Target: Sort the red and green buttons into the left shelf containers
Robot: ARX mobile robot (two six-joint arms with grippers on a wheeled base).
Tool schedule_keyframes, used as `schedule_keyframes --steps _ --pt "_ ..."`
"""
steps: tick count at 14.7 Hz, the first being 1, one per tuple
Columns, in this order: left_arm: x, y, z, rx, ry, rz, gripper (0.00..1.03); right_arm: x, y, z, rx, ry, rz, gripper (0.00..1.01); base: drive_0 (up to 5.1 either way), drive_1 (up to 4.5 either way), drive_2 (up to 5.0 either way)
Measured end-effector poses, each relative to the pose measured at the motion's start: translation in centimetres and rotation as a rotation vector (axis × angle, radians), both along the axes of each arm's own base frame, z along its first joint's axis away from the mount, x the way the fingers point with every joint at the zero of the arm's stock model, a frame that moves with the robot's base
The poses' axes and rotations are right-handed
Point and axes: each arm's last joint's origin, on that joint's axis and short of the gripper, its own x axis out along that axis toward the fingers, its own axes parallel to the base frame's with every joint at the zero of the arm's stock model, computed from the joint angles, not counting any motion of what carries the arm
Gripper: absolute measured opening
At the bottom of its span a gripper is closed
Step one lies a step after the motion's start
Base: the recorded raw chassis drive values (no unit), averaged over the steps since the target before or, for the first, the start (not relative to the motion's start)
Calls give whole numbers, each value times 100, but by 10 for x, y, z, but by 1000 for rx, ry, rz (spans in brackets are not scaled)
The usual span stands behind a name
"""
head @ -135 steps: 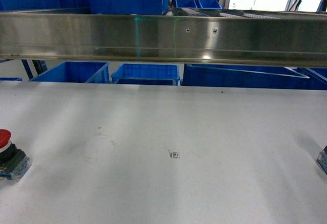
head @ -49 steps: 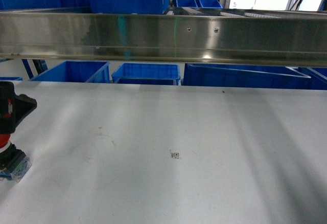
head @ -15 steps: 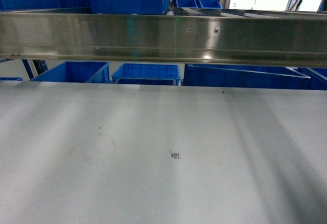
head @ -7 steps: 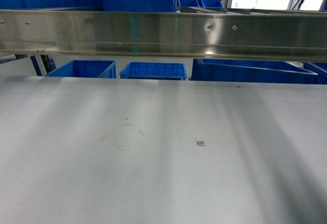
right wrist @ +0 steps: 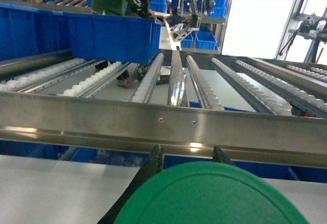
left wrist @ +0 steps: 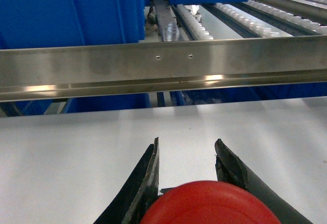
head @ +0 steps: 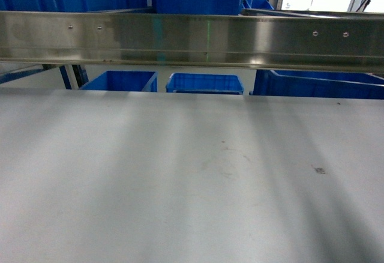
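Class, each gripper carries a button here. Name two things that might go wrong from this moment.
The steel rail runs across just ahead of the left gripper, so lifting the red button toward the blue bins may clip it. The green button covers the lower part of the right wrist view, hiding part of the right gripper and its placement.

- You have one red button [left wrist: 209,203], sitting between the two fingers of the left gripper [left wrist: 186,155].
- You have one green button [right wrist: 209,196], between the two fingers of the right gripper [right wrist: 188,157].
- You see three blue bins [head: 205,83] beyond the table's [head: 150,173] far edge in the head view.
- You see one steel rail [head: 192,38] crossing each view.
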Motion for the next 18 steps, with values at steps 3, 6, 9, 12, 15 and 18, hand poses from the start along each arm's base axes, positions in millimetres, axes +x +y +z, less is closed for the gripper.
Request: schedule_keyframes --steps 3,6,9,12,15,18 --pt "0 0 0 0 0 -1 29 0 0 -1 0 6 0 24 -510 235 235" --pt "0 0 0 0 1 -2 29 0 0 -1 0 6 0 24 -494 252 252" --pt "1 0 -1 0 2 0 29 0 0 -1 0 6 0 24 -497 249 249" --pt "1 0 -1 0 1 -2 29 0 0 -1 0 2 0 24 -508 238 238" --pt "1 0 -1 0 2 -2 29 0 0 -1 0 3 0 24 -498 247 247" --pt "1 0 0 0 0 -2 29 0 0 -1 0 4 0 24 -505 241 241"
